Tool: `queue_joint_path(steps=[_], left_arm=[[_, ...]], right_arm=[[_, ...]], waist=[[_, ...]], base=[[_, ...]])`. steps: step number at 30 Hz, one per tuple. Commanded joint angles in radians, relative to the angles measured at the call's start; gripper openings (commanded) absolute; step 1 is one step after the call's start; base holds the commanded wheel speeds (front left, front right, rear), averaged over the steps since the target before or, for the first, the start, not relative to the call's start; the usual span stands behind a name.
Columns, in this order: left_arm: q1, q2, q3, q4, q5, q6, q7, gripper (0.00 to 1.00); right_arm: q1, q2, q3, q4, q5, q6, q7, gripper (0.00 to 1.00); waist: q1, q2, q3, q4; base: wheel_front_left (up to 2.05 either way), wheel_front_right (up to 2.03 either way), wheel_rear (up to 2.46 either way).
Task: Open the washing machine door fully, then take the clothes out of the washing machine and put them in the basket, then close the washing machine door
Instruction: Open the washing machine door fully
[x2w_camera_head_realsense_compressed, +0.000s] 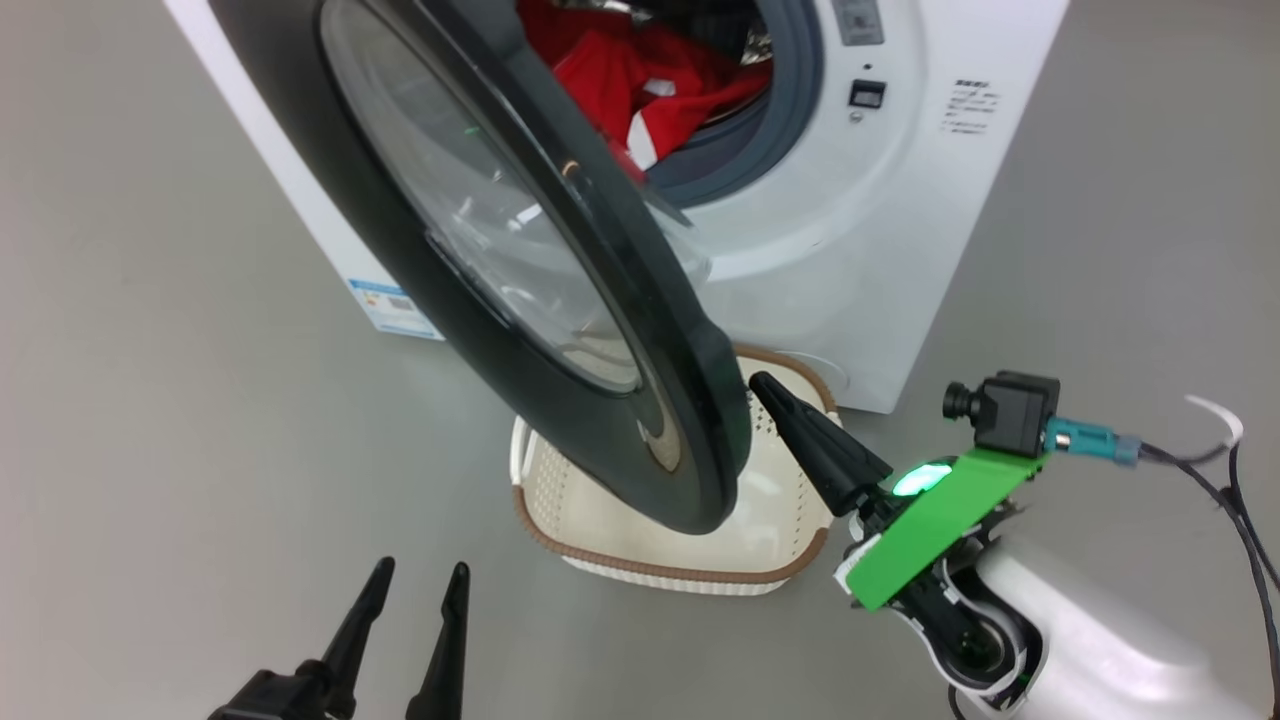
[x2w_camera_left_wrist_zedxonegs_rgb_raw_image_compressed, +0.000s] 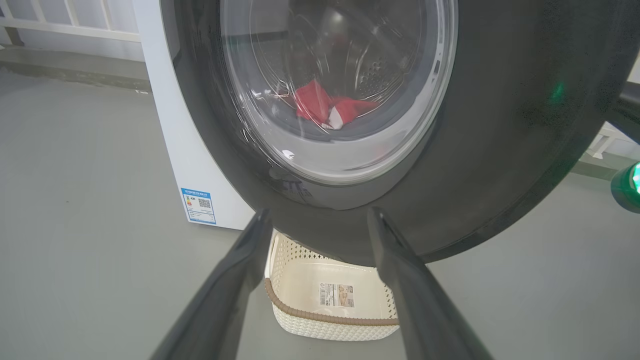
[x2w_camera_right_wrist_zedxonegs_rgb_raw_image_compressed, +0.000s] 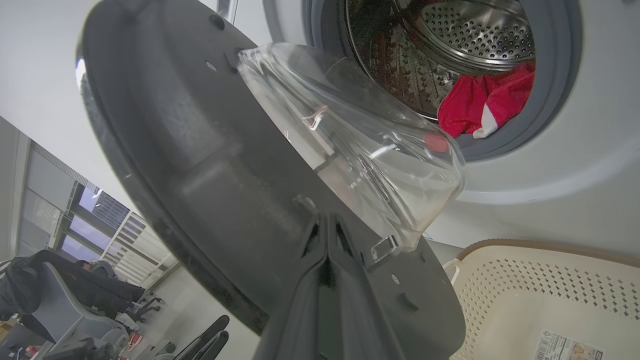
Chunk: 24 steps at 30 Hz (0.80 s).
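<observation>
Washing machine door (x2w_camera_head_realsense_compressed: 480, 230): partly open, swung out from the front of the machine at roughly mid-travel; its lower black rim hangs over the basket, and its glass bowl faces back toward the opening.
Clothes (x2w_camera_head_realsense_compressed: 640, 80): red fabric with white trim, lying in the steel drum (x2w_camera_right_wrist_zedxonegs_rgb_raw_image_compressed: 450, 40) at the lower lip of the grey gasket (x2w_camera_head_realsense_compressed: 790, 90); none is out.
Washing machine (x2w_camera_head_realsense_compressed: 880, 230): white front-loader on the floor, opening exposed, blue label sticker (x2w_camera_head_realsense_compressed: 395, 305) low on its front panel.
Basket (x2w_camera_head_realsense_compressed: 650, 572): cream, brown-rimmed, on the floor just in front of the machine and directly below the door; nothing lies in it.
Right gripper (x2w_camera_head_realsense_compressed: 765, 388): fingers pressed together with nothing between them; the tips meet the inner face of the door near its free edge, beside the glass bowl, and appear to touch it.
Left gripper (x2w_camera_head_realsense_compressed: 422, 566): fingers spread apart and holding nothing, low on the outer side of the door and well apart from it.
Step in hand: the first, opening the door fully; unloading has not begun.
Next move, as judged: the closed right fingers press the inner face farther outward about the hinge until the door stands clear of the basket and the opening; the left arm should stay out of the door's swing.
</observation>
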Motion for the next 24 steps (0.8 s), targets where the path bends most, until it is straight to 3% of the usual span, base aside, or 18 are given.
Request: queue_joint_path(steps=[1,9,24], left_arm=[[-0.028,0.011,0.025,-0.018,-0.008,-0.002,-0.012,1.00],[-0.036,0.011,0.008,-0.005,-0.020,0.001,-0.012,1.00],[0.008,0.011,-0.005,-0.002,-0.021,0.024,-0.012,1.00]], right_arm=[[-0.035,-0.010,0.030,-0.024,0.048,0.008,0.005,0.00],[-0.103,-0.049,0.162,-0.041,0.169,0.008,0.025,0.00],[-0.110,0.006,0.325,-0.039,0.236,0.008,0.007,0.00]], waist=[[0.0000,0.0000,0.024,0.026],[0.0000,0.0000,0.017,0.068],[0.0000,0.0000,-0.050,0.189]], base=[[0.00,0.00,0.00],[0.00,0.00,0.00],[0.00,0.00,0.00]])
